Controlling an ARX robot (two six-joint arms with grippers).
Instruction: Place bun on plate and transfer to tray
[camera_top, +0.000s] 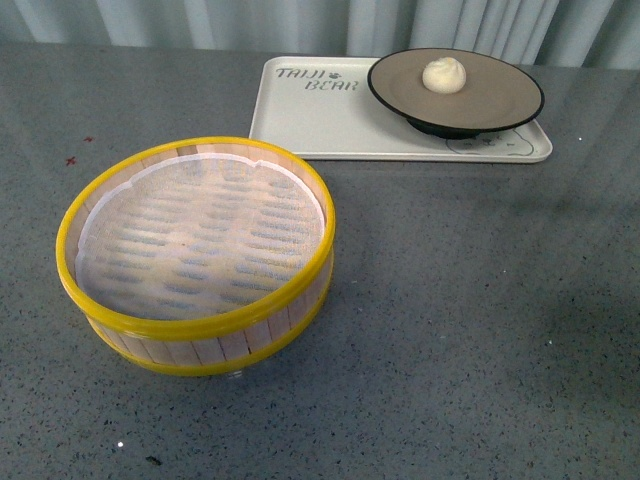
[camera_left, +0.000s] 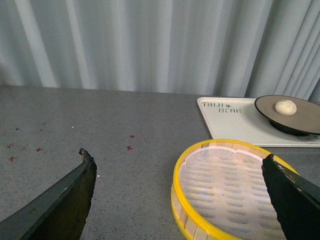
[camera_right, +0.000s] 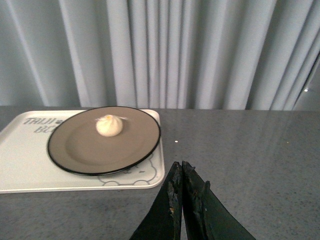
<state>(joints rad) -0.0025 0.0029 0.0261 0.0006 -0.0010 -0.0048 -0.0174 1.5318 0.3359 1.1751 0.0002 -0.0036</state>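
— Since the bun (camera_top: 444, 75) sits on the plate (camera_top: 500, 98) and the plate rests on the tray (camera_top: 300, 125), what could go wrong?

— The plate sits toward the tray's right end; a careless sweep of an arm could knock it — or the steamer basket (camera_top: 196, 256).

— And the grippers?

— Only the wrist views show them: left gripper (camera_left: 180, 200) spread wide above the counter (camera_top: 480, 300), right gripper (camera_right: 182, 200) pressed together, holding nothing
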